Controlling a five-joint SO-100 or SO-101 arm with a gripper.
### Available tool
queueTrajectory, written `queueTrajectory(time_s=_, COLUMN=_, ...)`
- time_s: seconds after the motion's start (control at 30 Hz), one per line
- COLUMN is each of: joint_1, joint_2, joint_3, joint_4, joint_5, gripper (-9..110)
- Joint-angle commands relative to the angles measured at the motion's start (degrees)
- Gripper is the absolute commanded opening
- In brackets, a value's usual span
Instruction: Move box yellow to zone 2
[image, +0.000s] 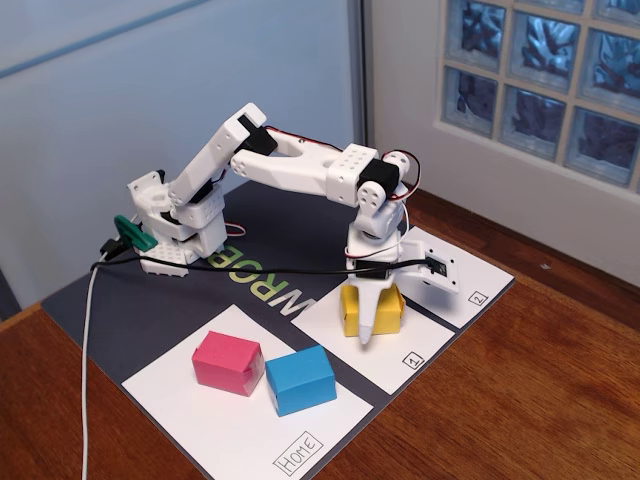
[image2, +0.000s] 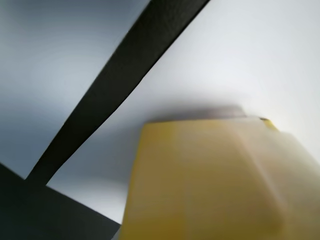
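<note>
Here, one box yellow (image: 372, 310) under end effector (image: 368, 338), one pink block (image: 227, 362), one blue block (image: 300, 379).

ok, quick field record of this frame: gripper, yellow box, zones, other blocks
gripper: gripper pointing down over the yellow box; one finger crosses its front face, grip not confirmable
yellow box: on panel 1, close up in the wrist view
zone 2: zone 2 holds no block
other blocks: pink block and blue block on the Home panel, side by side
task status: not yet done
</note>
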Motion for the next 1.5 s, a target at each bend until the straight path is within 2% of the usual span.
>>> queueTrajectory(time_s=0.0, joint_1=-0.4, joint_2=0.3, joint_3=-0.8, joint_4=-0.6, joint_5=0.4, gripper=42)
queueTrajectory(time_s=0.2, joint_1=-0.4, joint_2=-0.4, joint_3=-1.0, joint_4=-1.1, joint_5=0.4, gripper=31)
queueTrajectory(time_s=0.4, joint_1=0.0, joint_2=-0.6, joint_3=-1.2, joint_4=-1.1, joint_5=0.7, gripper=9)
queueTrajectory(time_s=0.67, joint_1=0.5, joint_2=-0.8, joint_3=-7.9, joint_4=3.8, joint_5=2.5, gripper=0)
queueTrajectory(time_s=0.83, joint_1=1.2, joint_2=-1.3, joint_3=-13.9, joint_4=8.9, joint_5=3.1, gripper=0)
queueTrajectory(time_s=0.97, joint_1=2.4, joint_2=-8.1, joint_3=-30.3, joint_4=20.0, joint_5=6.4, gripper=-1)
queueTrajectory(time_s=1.03, joint_1=3.5, joint_2=-9.8, joint_3=-34.7, joint_4=21.0, joint_5=9.1, gripper=-1)
queueTrajectory(time_s=1.47, joint_1=7.5, joint_2=0.6, joint_3=-31.0, joint_4=21.0, joint_5=18.7, gripper=-1)
